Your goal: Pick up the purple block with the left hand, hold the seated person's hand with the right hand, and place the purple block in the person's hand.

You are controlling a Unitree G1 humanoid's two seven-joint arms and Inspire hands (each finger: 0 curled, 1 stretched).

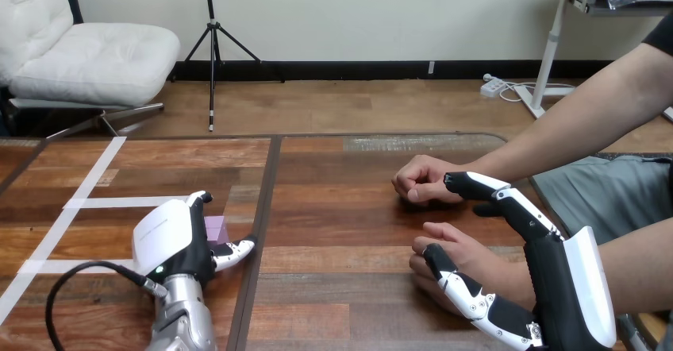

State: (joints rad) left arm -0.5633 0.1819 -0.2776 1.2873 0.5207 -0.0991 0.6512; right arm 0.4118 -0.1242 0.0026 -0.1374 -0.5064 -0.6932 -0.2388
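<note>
Purple block (217,229) sits in the head view tight against the inner side of the left hand (171,236). It shows as a small lilac face in the gap between a bent finger above it and the thumb below it. The left hand is turned with its white back shell towards the camera, its fingers spread beside the block and not closed on it. Block and hand are both low on the wooden table (333,208). White tape lines (95,176) run across the boards beyond and to the outer side of that hand. Well apart from it, across the table, the right hand (555,287) is spread wide, its fingers nearly straight. Its lower fingers (468,294) are held in the air well above the person's nearer hand (456,248), which rests loosely curled on the table, seen through the gap of the spread hand. The tip of the right hand's upper finger or thumb (484,184) shows in front of the wrist of the person's farther hand (421,178), which is closed in a fist on the table just beyond the nearer one.
</note>
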